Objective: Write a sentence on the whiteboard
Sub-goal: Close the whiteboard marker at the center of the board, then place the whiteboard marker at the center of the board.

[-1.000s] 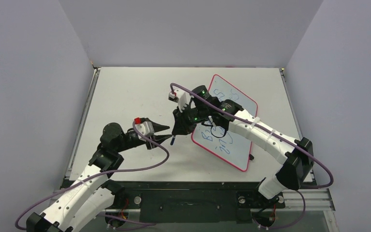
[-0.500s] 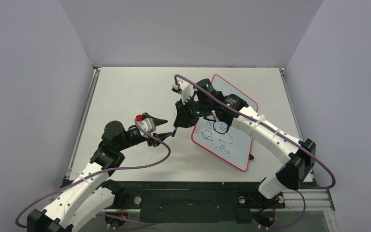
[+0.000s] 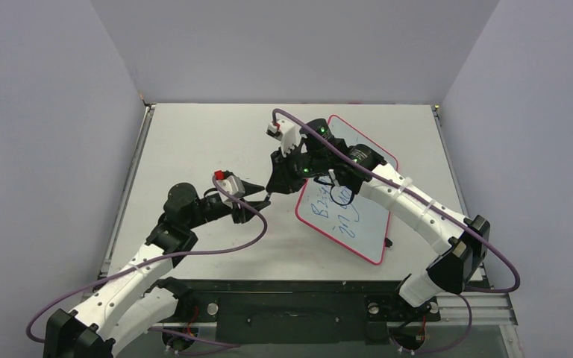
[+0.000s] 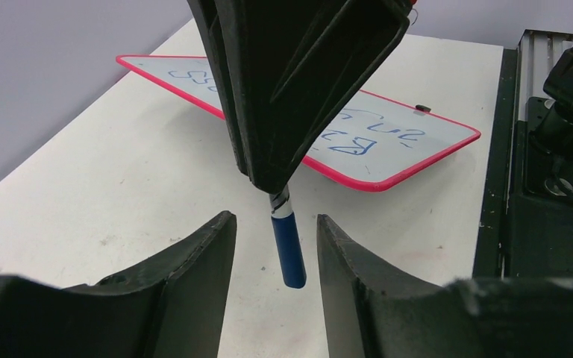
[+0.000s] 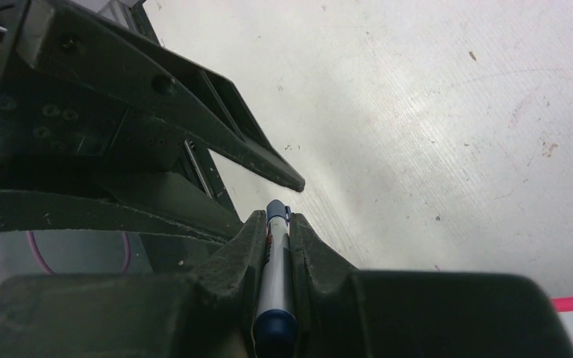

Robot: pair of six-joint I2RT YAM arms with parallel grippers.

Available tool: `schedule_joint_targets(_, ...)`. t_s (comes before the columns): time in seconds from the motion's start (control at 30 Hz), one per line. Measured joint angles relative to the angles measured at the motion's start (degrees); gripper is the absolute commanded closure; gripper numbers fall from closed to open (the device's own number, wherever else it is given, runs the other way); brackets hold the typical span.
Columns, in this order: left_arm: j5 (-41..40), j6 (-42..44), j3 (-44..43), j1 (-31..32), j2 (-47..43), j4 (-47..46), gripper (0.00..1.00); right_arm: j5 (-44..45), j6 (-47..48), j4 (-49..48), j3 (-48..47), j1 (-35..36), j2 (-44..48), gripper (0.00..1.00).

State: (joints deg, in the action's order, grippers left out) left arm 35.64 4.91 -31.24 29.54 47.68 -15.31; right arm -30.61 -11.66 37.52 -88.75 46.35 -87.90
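While the whiteboard [image 3: 369,224] lies flat and skewed on the right half of the table [image 3: 194,142], a blue handwritten sentence [image 3: 336,216] in two lines across its face, I have the marker [image 4: 289,250] hanging just beside its left corner. I judge the board light, thin and stiff, its glossy face slick and the ink easy to smear. It would likely slide under a sideways push, so the red rim [image 4: 377,187] is the place to take it, never the written face. My right claw [image 5: 276,220] is clamped on the marker, blue end pointing down over bare table. My left claw [image 4: 274,218] stands with jaws apart either side of that blue end, a gap showing on both sides. Open tabletop runs left and rearward; grey walls [image 3: 45,149] close three sides, and the board's near corner sits close to the front rail [image 3: 291,287].
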Motion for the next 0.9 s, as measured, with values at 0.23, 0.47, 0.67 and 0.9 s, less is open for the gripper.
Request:
schedule_joint_targets(0.23,0.44,-1.51,0.00,0.26,1.38,-1.97,0.85,-0.07,-1.22,-1.68,-0.28,0.92,0.00,1.00)
schedule_joint_targets(0.47,-0.17,-3.04,0.00,0.37,1.90,-2.64,1.00,0.48,-1.66,-2.40,-0.28,1.01,0.00,0.86)
schedule_joint_targets(0.67,-1.38,-3.28,0.00,0.42,2.01,-2.93,1.00,1.44,-3.93,-3.54,-0.28,1.05,0.00,0.21)
schedule_joint_targets(0.9,-9.49,-6.10,-0.04,1.88,1.88,-2.29,1.00,6.51,-4.98,-3.56,-0.15,-0.72,2.19,0.18)
